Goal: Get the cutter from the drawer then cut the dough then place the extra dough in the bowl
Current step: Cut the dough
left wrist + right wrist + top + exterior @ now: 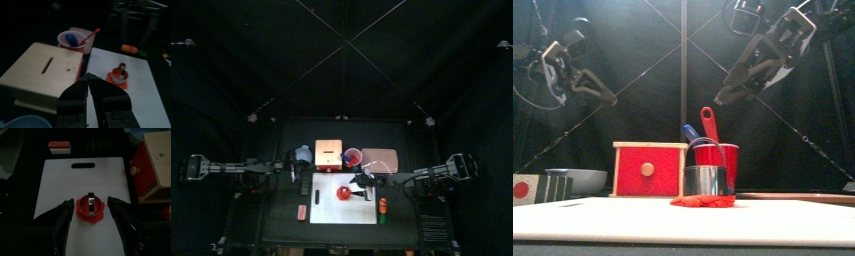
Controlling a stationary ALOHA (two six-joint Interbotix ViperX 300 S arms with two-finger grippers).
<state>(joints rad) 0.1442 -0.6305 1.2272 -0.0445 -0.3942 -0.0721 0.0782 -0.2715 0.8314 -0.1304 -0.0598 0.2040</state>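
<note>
The round metal cutter (707,180) stands on the red dough (704,201) in the middle of the white cutting board (331,208). In the right wrist view the cutter (90,204) and dough (91,216) lie between the jaws of my right gripper (91,214), which is open and hangs well above them (738,92). My left gripper (89,96) is shut and empty, raised over the table's left side (601,92) near the wooden box (43,70). The box's red drawer front (651,170) is closed. The blue-grey bowl (577,181) sits left of the box.
A red cup (716,156) holding a blue and a red knife stands behind the cutter. The pink tray (381,158) lies at the back right. An orange toy food (381,207) lies just off the board's right edge, a red one (301,212) by its left edge.
</note>
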